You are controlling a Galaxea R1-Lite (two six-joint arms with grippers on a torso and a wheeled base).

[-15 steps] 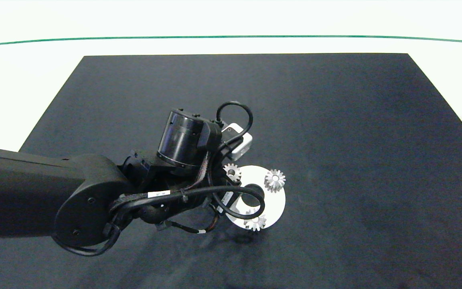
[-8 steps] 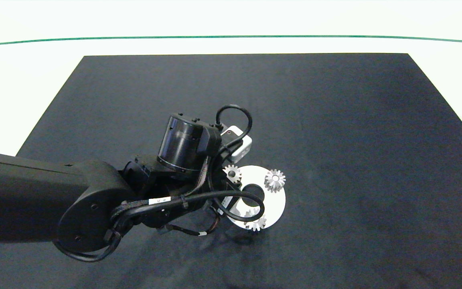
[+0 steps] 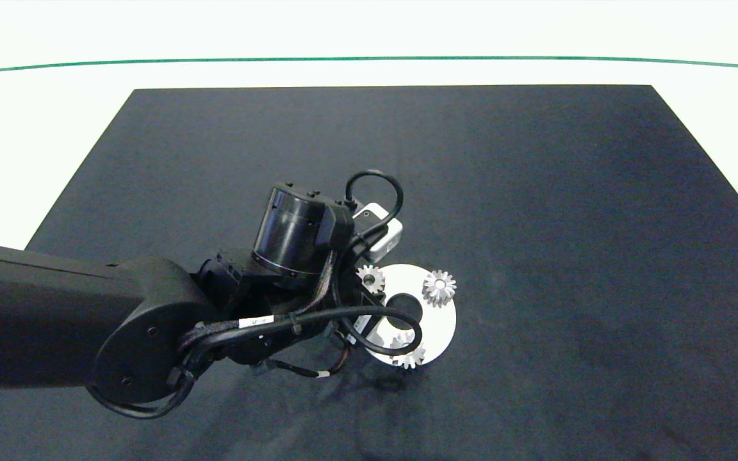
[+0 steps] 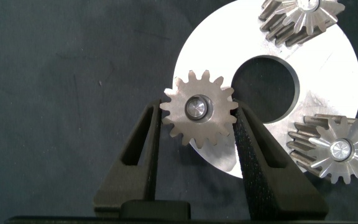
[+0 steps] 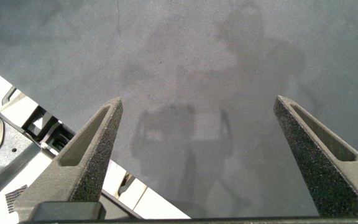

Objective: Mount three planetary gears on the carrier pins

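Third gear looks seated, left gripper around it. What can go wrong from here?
1. The left gripper flanks the third gear closely; lifting without opening wider may drag it off its pin.
2. This gear sits at the white disc's rim, so a sideways nudge could shift the disc.
3. The arm's cable loop hangs over the near gear and may snag it.

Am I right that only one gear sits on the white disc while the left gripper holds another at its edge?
Not quite: two planetary gears already sit on the white disc, as the left wrist view shows. The left gripper does hold a third gear at its edge.
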